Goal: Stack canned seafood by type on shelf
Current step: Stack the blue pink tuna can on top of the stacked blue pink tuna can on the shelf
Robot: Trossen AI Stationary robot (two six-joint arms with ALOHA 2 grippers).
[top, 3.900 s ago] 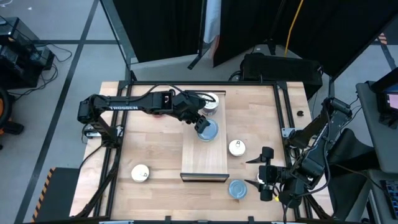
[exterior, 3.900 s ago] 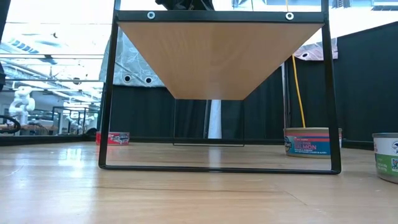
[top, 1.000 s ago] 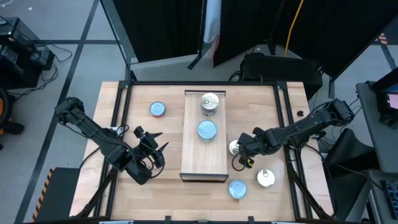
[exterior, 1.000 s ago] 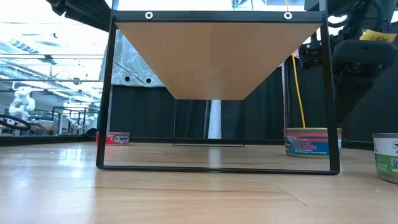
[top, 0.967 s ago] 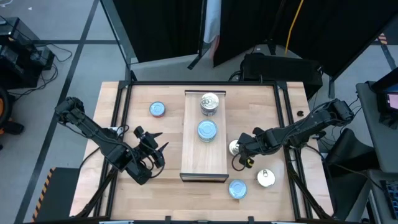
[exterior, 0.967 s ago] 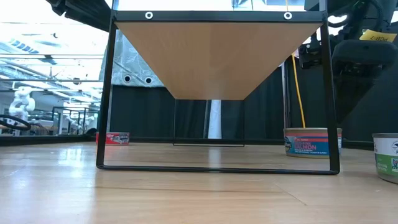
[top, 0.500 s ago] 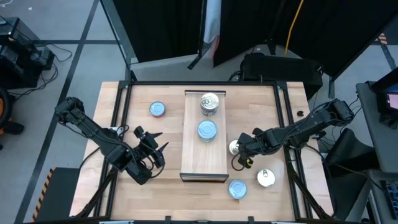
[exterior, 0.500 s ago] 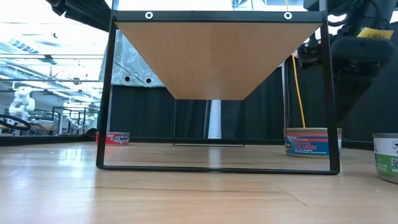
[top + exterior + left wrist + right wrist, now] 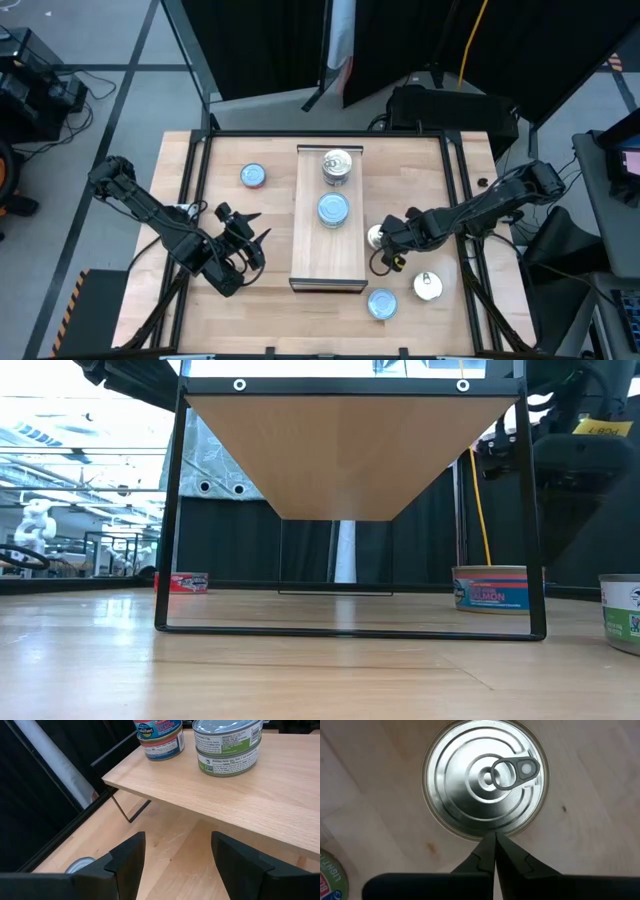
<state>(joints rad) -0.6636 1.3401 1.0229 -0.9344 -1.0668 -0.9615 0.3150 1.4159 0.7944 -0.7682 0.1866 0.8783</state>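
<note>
Since half a second ago, the right gripper (image 9: 380, 247) has edged lower beside the silver pull-tab tin (image 9: 486, 777), and that tin has shifted slightly leftward in the low view. Left gripper (image 9: 245, 238) hovers over the table's left half, fingers apart. On the shelf (image 9: 328, 262) stand a two-tin silver stack (image 9: 337, 165) and a two-tin blue stack (image 9: 333, 210). Right gripper's fingers are pressed together, tips at the tin's rim.

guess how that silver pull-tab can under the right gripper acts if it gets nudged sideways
The pull-tab can is short, wide and upright, so it would probably slide, not tip or roll. Its smooth metal wall looks slippery for the shut right gripper at its rim. It seems rigid, likely hefty if full.
</note>
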